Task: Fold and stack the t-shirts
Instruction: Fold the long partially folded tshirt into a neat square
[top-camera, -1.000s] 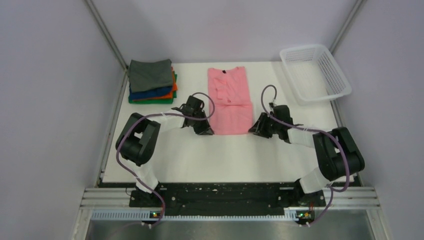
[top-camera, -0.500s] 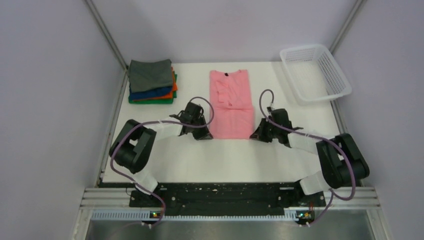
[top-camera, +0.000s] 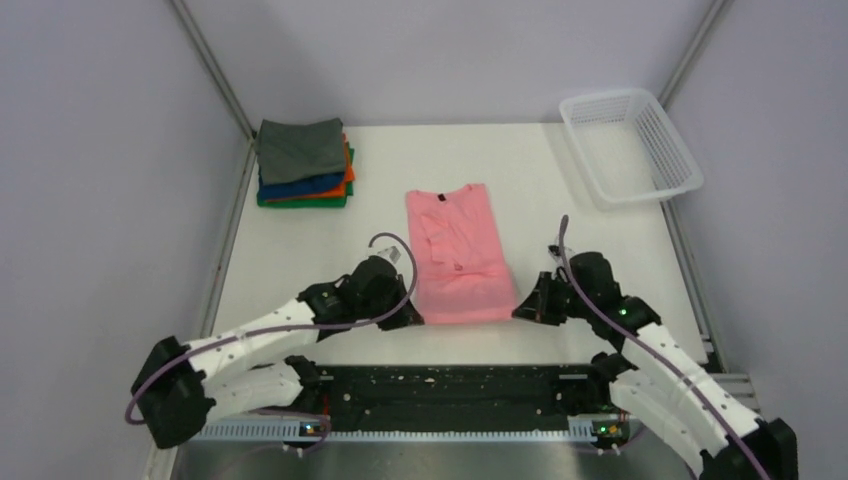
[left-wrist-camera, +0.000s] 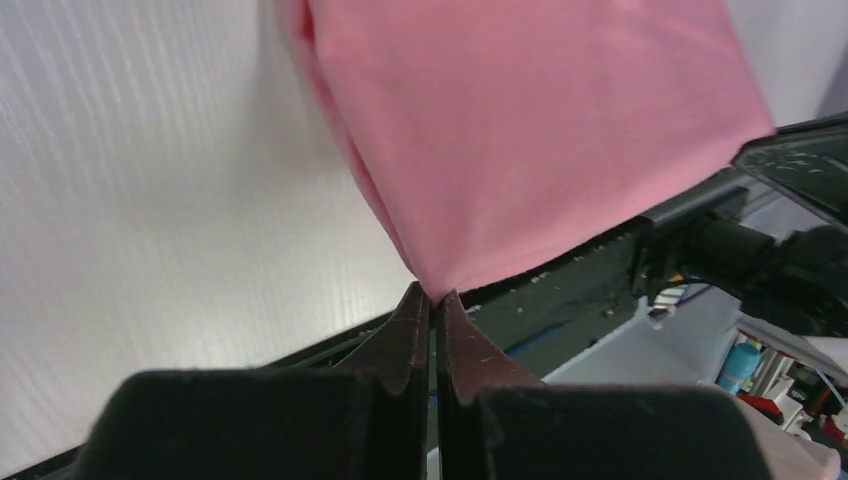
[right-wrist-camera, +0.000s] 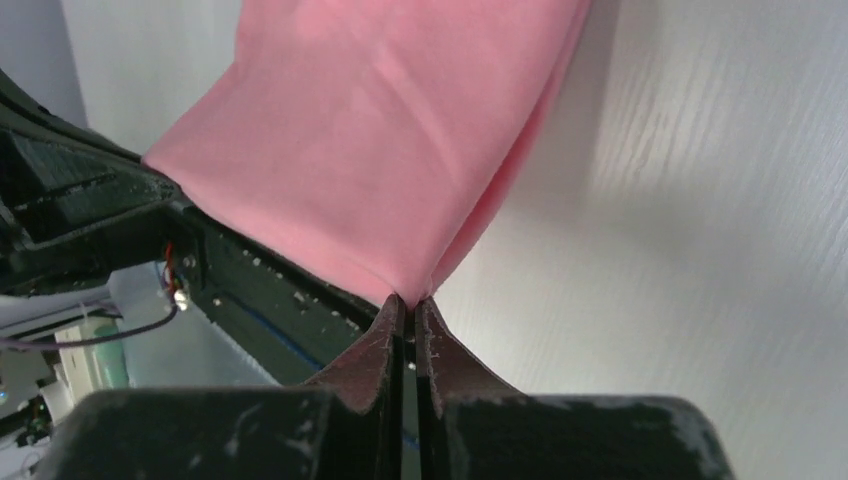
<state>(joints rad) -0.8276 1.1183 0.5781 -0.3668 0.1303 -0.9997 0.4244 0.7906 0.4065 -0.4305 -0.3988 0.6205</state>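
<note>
- The pink t-shirt (top-camera: 455, 255) lies near the front of the bench (top-camera: 290, 250).
- The left jaws are clamped on its near left corner.
- The right jaws are clamped on its near right corner.

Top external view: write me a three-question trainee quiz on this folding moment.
1. True or false: the left fingers and right fingers are each shut on a near corner of the pink t-shirt.
2. Where does the white mesh basket sit? A) near left B) far right C) far left
3. What colour is the top shirt of the folded stack?
Key: 1 true; 2 B; 3 dark grey.
</note>
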